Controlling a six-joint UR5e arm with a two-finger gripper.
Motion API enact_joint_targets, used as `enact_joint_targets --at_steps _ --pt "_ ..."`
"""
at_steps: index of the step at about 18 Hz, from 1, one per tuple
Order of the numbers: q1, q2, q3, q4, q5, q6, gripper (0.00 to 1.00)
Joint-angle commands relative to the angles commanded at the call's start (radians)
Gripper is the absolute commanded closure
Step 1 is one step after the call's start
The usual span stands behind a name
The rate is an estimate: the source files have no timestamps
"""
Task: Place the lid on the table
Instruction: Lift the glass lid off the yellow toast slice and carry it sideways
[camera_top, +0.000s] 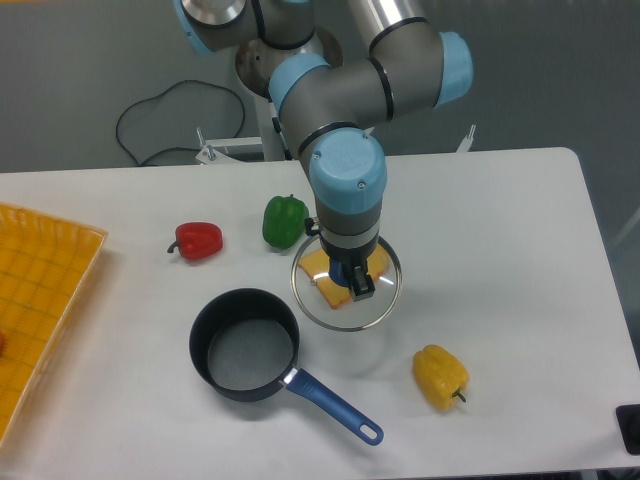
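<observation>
— White and broad, the flat tabletop with rounded corners (520, 230) fills our view, grey wall behind. What do we have at the far left?

— We see a yellow-orange gridded tray (40, 290) hanging over that edge. Next comes a red bell pepper (198, 239), then a green bell pepper (284, 220) just beside it.

— And in front of those?

— We find a dark round saucepan with a blue handle (245, 345), uncovered, its handle pointing toward the lower right.

— Where is the cover?

— We see the round transparent glass lid with a thin metal rim (346, 283) just right of the pan, near the green pepper. The two-finger gripper (352, 278) comes straight down onto its centre, seemingly clamped on the knob. Through the glass we see a yellow-orange piece (322, 290). We cannot tell whether the lid touches the tabletop.

— Further right?

— We see a yellow bell pepper (440, 377), well apart.
</observation>
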Motion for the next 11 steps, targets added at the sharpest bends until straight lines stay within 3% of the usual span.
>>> enact_joint_targets --at_steps 11 --pt "0.092 -0.003 -0.021 0.041 0.003 0.083 0.55"
